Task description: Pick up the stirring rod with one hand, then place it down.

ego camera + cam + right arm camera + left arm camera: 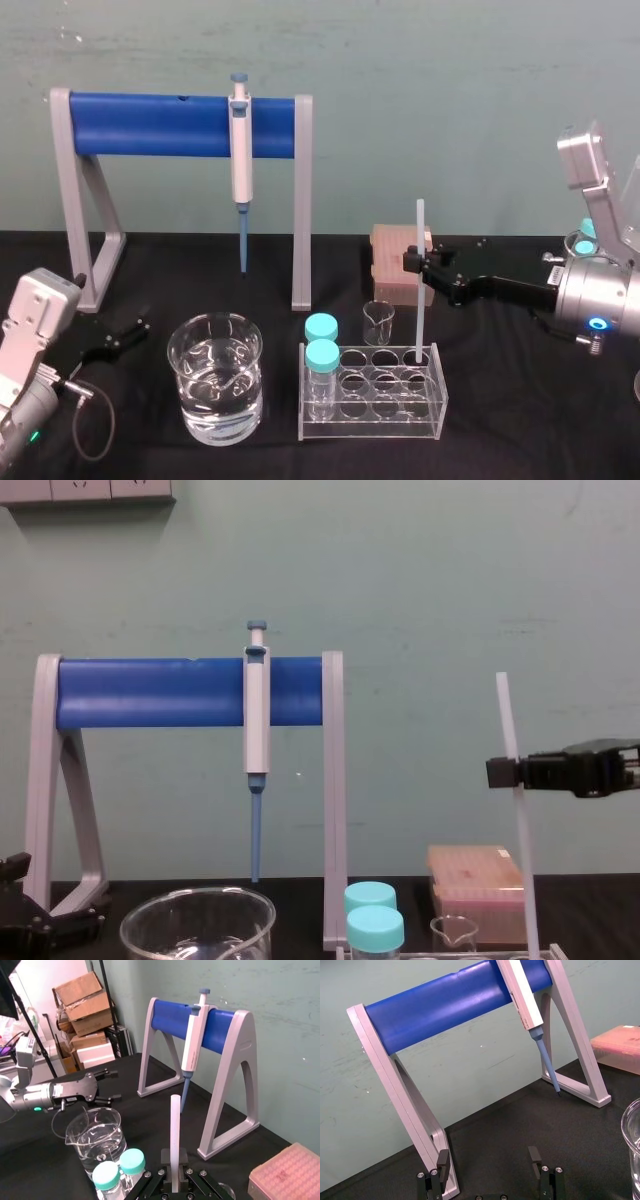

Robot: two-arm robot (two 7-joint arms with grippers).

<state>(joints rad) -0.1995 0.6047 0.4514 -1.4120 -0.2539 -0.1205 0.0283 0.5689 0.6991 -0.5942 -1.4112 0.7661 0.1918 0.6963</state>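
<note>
1. Right gripper [412, 262] reaches in from the right. Its jaws are closed on the stirring rod [418, 300] about mid-length. The right wrist view shows the rod pinched between both pads with no gap.
2. The rod stands near-upright with a slight lean. Its lower end sits in the rear right well of the clear tube rack [372, 408]. Cannot tell if the tip touches the rack floor.
3. The mid-height side grip likely keeps the rod from swinging and keeps the fingers above the rack.
4. Judgement: the grasp is made and the rod is now being lowered into the rack. The rod needs a straight downward path, since tilting could bind it in the well or drag the rack.
5. Left gripper [128, 332] is parked low at the table's left by the pipette stand [150, 125]. Its jaws are wide apart and hold nothing.
6. Teal-capped vials [322, 345] sit in the rack's left wells. The water beaker [215, 378] is beside the rack, and the pink tip box [388, 262] is behind the gripper.
</note>
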